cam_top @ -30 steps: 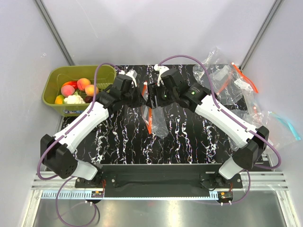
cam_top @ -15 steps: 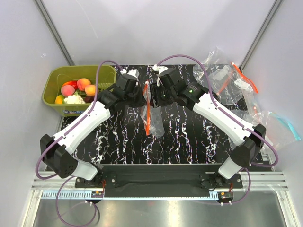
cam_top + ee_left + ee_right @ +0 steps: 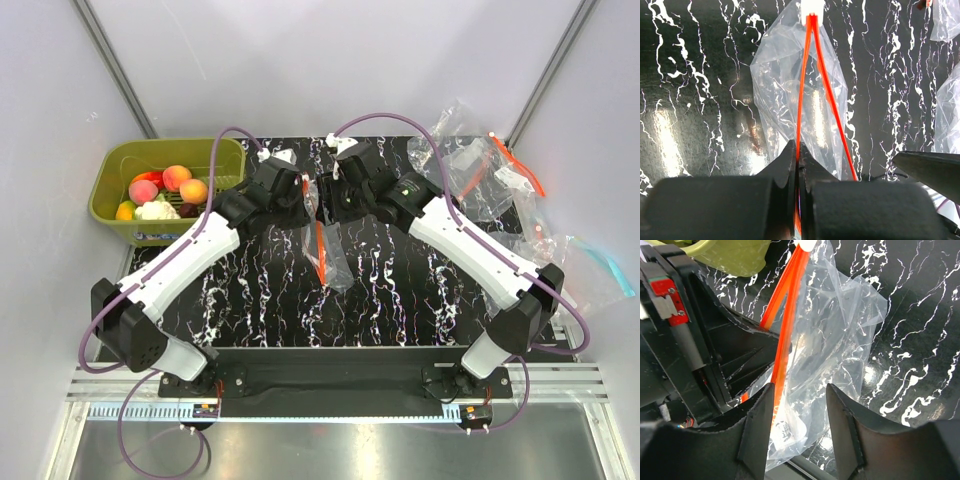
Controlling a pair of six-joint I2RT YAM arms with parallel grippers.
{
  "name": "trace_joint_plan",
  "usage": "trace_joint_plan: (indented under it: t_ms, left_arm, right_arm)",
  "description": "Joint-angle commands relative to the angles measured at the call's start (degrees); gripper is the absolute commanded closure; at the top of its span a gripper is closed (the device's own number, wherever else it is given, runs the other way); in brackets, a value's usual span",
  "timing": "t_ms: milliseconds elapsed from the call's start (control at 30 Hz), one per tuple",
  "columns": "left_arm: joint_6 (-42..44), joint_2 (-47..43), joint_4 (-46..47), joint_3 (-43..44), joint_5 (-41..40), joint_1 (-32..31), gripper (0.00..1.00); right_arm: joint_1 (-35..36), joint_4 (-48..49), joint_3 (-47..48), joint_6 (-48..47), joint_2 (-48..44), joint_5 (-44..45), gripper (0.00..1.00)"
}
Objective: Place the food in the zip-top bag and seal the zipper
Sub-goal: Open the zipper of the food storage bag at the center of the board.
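one zip-top bag (image 3: 775, 100) — zipper (image 3: 800, 115) pinched in left jaws, right jaws spread astride it; three peaches (image 3: 177, 177) in basket (image 3: 108, 168) — bag shifted slightly rightward since earlier.

White arms (image 3: 185, 262) bear black joints (image 3: 125, 340), purple cables (image 3: 225, 135), black left hand (image 3: 798, 155), right hand (image 3: 799, 395).

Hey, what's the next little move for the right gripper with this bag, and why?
Probably close the right gripper on the free zipper lip that runs between its open fingers. The left gripper is shut on the other lip, so the zip-top bag mouth could then be pulled open.
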Motion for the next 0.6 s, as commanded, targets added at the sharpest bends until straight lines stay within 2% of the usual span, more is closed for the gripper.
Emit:
trace_joint_plan:
  t_ms: [0,400,567]
  left_arm:
    - [-0.5,-0.1,1.5,2.6,-1.5,-0.2,1.00]
    - [-0.7,1.3,-0.2,4.3,-2.7,-0.2,1.00]
    - [-1.2,1.6,-1.0,5.1,-3.3,-0.2,1.00]
  right_arm:
    - [0.3,2.7,-0.3,1.4,-2.2,-2.0,0.46]
    - [2.1,4.3,-0.4,0.9,-2.5,-2.0,0.43]
    - [2.8,1.5,0.9,0.9,-0.8,0.2,0.43]
